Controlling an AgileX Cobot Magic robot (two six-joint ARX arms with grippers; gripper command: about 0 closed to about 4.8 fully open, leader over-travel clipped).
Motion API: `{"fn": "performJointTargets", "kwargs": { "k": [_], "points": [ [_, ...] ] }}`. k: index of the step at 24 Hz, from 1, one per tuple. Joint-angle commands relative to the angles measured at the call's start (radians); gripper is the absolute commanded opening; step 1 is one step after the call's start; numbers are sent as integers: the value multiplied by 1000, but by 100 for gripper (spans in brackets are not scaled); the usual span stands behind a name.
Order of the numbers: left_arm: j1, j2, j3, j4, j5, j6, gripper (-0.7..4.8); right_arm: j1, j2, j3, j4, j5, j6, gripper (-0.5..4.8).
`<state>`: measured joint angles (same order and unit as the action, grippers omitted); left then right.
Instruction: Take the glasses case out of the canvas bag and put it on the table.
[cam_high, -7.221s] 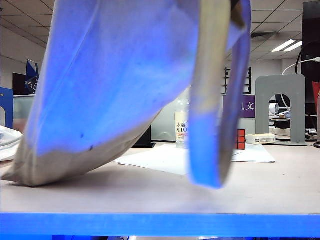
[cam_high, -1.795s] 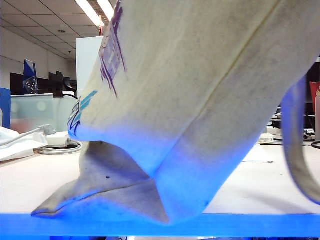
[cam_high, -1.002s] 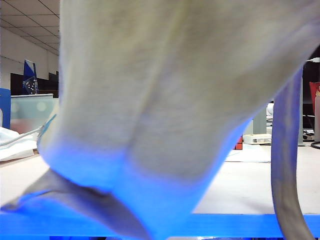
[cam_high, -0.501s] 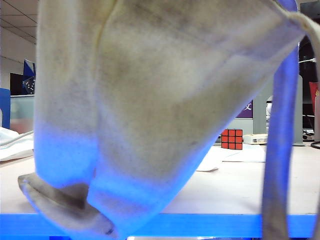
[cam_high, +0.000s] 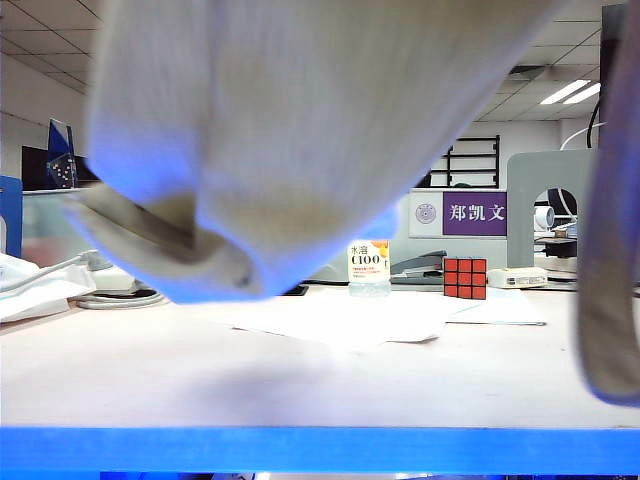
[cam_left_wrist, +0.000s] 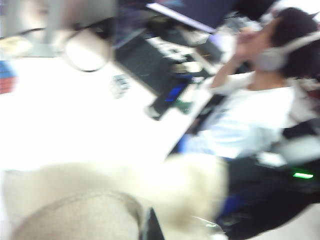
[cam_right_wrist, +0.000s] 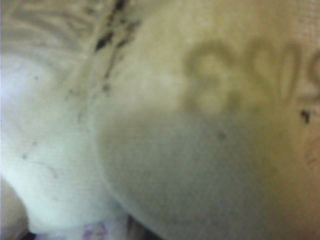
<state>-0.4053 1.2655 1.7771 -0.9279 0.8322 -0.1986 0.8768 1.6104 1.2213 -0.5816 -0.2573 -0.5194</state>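
Canvas bag (cam_high: 300, 130), lifted clear of the table (cam_high: 300, 380). In the exterior view the beige cloth fills the upper part of the frame, its lowest fold hanging above the table top with a shadow beneath it. One strap handle (cam_high: 610, 290) droops to the right of the bag, its loop ending just above the table.

Left gripper: only a dark sliver (cam_left_wrist: 151, 229) shows at the edge of the left wrist view, pressed against bunched bag cloth (cam_left_wrist: 100, 200); its jaws are closed, and the blur does not show whether cloth is pinched between them.

Right gripper: none of it shows. The right wrist view is filled by bag fabric (cam_right_wrist: 165, 125) at very close range, with faint reversed lettering showing through the weave. How wide its jaws stand, or what they hold, cannot be told.

Glasses case: not visible in any view, so its place relative to either gripper cannot be told.

Behind the bag on the table: a red Rubik's cube (cam_high: 464, 277), a small bottle (cam_high: 368, 268) and white paper sheets (cam_high: 350, 318).
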Motion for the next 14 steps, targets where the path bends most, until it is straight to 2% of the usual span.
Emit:
{"fn": "performJointTargets", "kwargs": {
  "k": [1,2,3,5,6,8,10,11,12,14],
  "points": [
    [42,74,2,11,-214,93,-5,65,-70,7,-39,-2,4,224],
    [68,89,2,25,-273,94,-5,79,-89,6,-55,-3,4,224],
    [114,124,2,110,-326,46,-5,105,-133,7,-87,-4,4,224],
    [229,167,2,243,-305,-30,-5,150,-197,6,-110,48,17,224],
    [236,187,2,238,-305,-38,-5,153,-225,6,-121,107,21,224],
    [254,233,2,173,-341,39,-5,153,-262,6,-106,161,21,224],
    [231,268,-8,155,-235,3,-5,137,-279,6,-71,291,21,223],
    [204,267,-22,143,-228,7,-5,134,-278,6,-57,352,21,223],
    [190,266,-29,111,-224,31,-5,126,-278,6,-41,425,21,223],
    [102,260,-55,-2,-229,95,-5,98,-283,7,-9,529,17,220]
  ]
}}
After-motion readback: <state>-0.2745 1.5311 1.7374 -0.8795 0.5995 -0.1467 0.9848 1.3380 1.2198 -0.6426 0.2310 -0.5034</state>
